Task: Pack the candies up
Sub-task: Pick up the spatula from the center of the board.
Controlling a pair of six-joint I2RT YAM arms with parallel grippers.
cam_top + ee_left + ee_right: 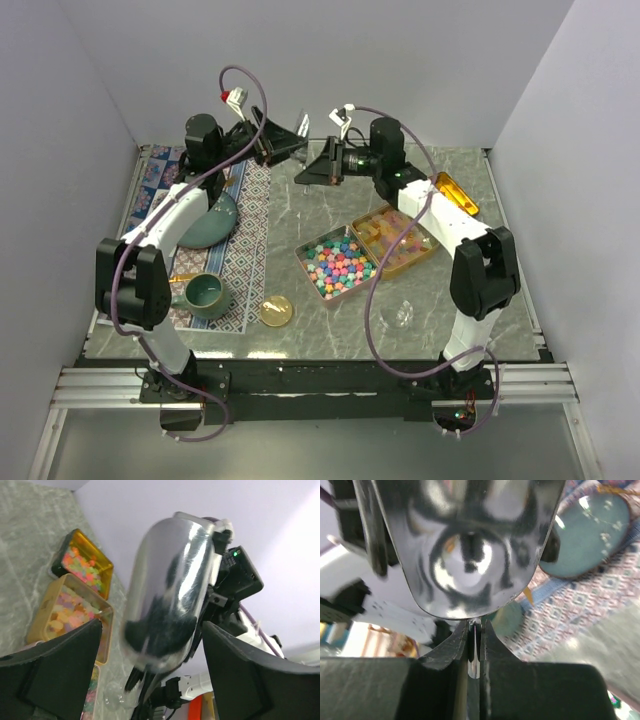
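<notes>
The candies lie in open tins: pastel star pieces in one tin, orange-yellow gummies in the tin beside it, and a third amber tin sits at the far right. The gummy tin and the amber tin also show in the left wrist view. My right gripper is shut on the thin handle of a shiny metal scoop, held high at the back. My left gripper is open, its fingers wide on either side of the scoop bowl, not touching it.
A teal plate and a teal mug stand on a patterned mat at the left. A small yellow round lid and a clear round cup lie near the front. Walls enclose the table.
</notes>
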